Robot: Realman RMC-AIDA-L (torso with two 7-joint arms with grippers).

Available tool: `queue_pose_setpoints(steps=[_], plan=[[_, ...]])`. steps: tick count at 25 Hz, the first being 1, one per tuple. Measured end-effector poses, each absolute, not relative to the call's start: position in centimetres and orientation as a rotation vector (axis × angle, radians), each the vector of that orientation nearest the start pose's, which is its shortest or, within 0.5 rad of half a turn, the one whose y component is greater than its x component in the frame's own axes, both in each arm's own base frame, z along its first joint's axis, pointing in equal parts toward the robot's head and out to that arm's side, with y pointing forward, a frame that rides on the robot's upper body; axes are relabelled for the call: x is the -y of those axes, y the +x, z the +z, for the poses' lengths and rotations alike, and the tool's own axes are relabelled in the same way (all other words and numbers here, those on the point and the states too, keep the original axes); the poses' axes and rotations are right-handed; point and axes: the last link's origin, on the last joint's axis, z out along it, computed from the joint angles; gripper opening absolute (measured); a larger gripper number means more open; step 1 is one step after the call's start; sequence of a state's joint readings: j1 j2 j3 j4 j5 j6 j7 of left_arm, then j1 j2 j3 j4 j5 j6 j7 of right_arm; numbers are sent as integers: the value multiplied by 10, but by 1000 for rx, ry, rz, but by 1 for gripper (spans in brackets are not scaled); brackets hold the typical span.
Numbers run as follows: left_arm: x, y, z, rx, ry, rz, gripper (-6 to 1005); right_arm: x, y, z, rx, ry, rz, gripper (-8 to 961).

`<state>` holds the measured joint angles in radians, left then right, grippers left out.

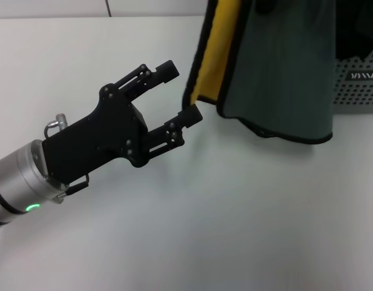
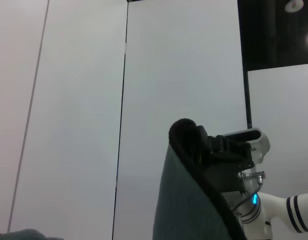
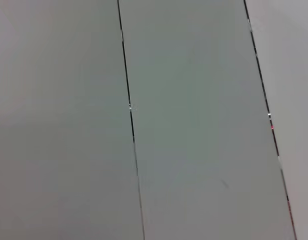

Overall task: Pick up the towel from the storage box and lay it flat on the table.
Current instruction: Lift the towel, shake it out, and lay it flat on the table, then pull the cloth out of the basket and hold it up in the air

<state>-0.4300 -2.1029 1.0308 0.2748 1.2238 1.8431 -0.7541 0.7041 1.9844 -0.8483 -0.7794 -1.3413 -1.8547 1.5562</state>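
Note:
The towel (image 1: 277, 73) hangs in the air at the upper right of the head view, teal-grey side toward me, with a mustard-yellow strip and black border along its left edge. My left gripper (image 1: 181, 91) is open at that edge, near the lower left corner, with its lower finger (image 1: 189, 115) at the border. In the left wrist view the towel (image 2: 184, 200) hangs from my right gripper (image 2: 201, 145), which is shut on its top corner. The storage box (image 1: 356, 82) stands behind the towel at the right edge. The table (image 1: 174, 230) lies below.
The box's black label with white lettering (image 1: 365, 76) faces me. The right wrist view shows only pale wall panels (image 3: 194, 125) with dark seams.

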Motion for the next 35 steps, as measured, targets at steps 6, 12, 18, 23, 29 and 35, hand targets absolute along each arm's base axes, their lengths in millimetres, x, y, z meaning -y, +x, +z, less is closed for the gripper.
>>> queue_pose_setpoints(steps=[6, 12, 18, 23, 29, 35], plan=[[-265, -230, -22, 169, -2338, -1492, 743, -358, 115, 87, -63, -2725, 1508, 26], [-268, -232, -21, 219, -2286, -1504, 743, -358, 112, 83, -60, -2731, 1518, 27], [-269, -234, -23, 235, -2281, -1491, 565, -358, 109, 82, -49, -2732, 1531, 27], [-270, -236, -24, 257, -2269, -1475, 362, -358, 107, 82, -41, -2735, 1538, 27], [-271, -239, -22, 307, -2198, -1491, 225, -357, 105, 80, -34, -2737, 1546, 27], [-273, -241, -20, 313, -2175, -1492, 128, -355, 106, 80, -32, -2741, 1550, 26]])
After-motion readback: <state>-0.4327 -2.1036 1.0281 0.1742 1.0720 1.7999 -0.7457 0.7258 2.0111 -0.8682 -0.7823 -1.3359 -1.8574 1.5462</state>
